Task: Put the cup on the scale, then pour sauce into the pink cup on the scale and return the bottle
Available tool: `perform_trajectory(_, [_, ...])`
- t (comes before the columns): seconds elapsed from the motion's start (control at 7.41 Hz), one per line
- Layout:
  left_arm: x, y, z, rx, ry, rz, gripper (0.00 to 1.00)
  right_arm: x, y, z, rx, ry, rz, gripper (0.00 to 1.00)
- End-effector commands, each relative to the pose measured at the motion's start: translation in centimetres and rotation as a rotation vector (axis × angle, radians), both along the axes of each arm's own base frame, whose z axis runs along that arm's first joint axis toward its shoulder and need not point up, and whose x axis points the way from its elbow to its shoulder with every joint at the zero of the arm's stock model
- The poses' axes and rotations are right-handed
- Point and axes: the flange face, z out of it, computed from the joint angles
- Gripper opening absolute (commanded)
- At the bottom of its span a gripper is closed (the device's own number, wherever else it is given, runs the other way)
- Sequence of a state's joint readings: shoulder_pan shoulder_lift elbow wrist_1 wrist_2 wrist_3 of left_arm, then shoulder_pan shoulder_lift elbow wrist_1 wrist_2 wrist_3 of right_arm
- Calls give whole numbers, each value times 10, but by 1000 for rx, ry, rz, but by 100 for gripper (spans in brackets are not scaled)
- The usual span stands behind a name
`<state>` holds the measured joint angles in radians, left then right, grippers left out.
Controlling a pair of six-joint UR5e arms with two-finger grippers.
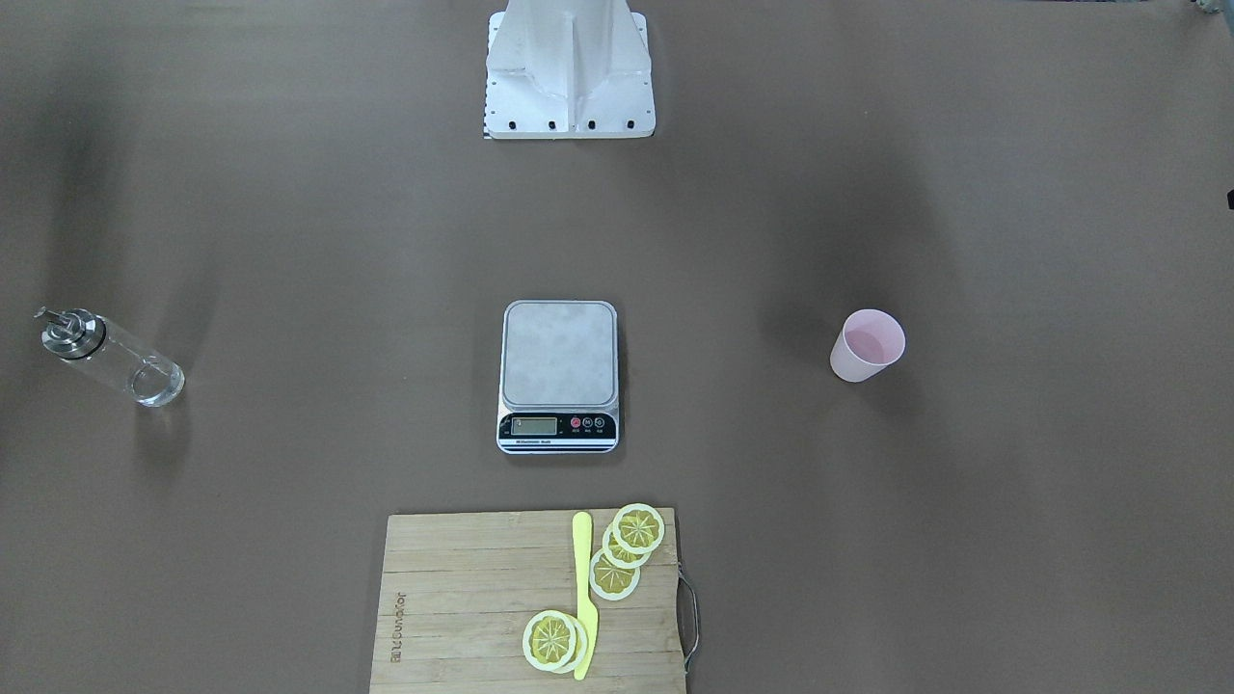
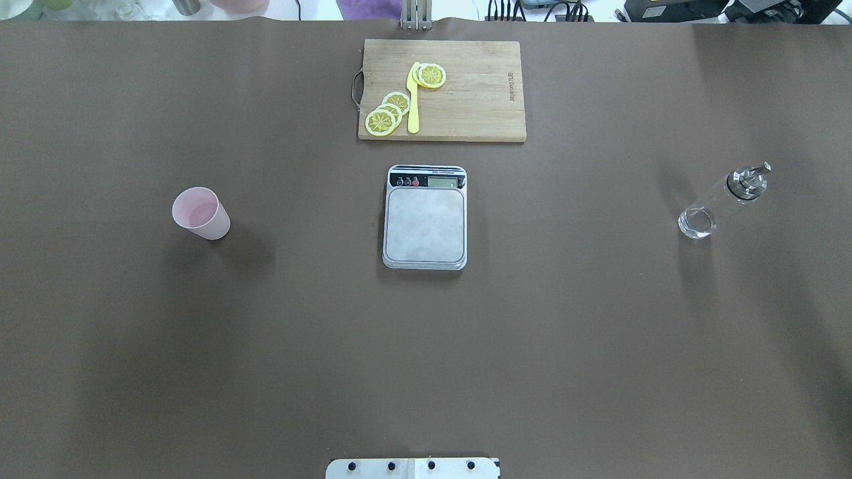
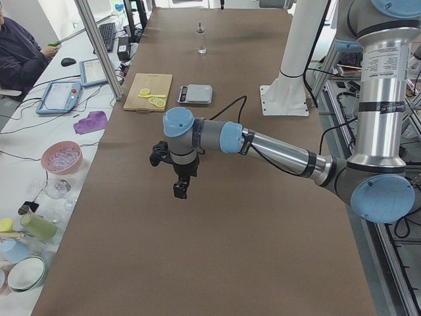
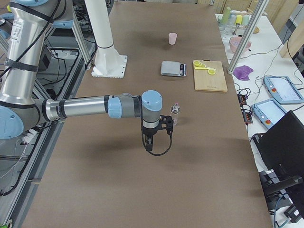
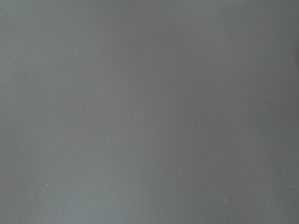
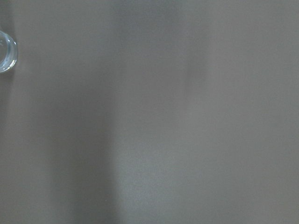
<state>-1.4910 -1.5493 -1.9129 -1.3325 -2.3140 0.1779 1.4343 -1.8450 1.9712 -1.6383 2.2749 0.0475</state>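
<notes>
The pale pink cup (image 2: 201, 213) stands upright on the brown table, far left in the overhead view; it also shows in the front view (image 1: 867, 345). The steel scale (image 2: 425, 216) sits at the table's middle with a bare plate. The clear glass bottle (image 2: 722, 200) with its metal spout stands far right. My left gripper (image 3: 177, 186) hangs above the table in the exterior left view, and the cup is hidden there. My right gripper (image 4: 148, 142) hangs close beside the bottle (image 4: 175, 114). I cannot tell whether either is open or shut. The bottle's base edge (image 6: 5, 54) shows in the right wrist view.
A bamboo cutting board (image 2: 479, 100) with lemon slices (image 2: 387, 113) and a yellow knife (image 2: 413, 100) lies beyond the scale. The robot's white base (image 1: 569, 72) stands at the near edge. Bowls and cups (image 3: 61, 158) and a seated person (image 3: 23, 52) are on a side table.
</notes>
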Motion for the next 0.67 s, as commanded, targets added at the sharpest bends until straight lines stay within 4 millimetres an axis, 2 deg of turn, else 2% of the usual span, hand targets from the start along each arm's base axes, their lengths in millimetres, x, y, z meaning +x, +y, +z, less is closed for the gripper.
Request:
perform_trajectory(0.0, [0,0,-1,4,0,0,98,0,0,0,0,0,0,100])
perform_trajectory(0.27, [0,-1,-7,18,-5,-1,98,0,-1,-4,12,0,-2,100])
perform_trajectory(0.54, [1,-10,-20,42,1,-1,98,-1,-10,-30,70,-3,-1,100])
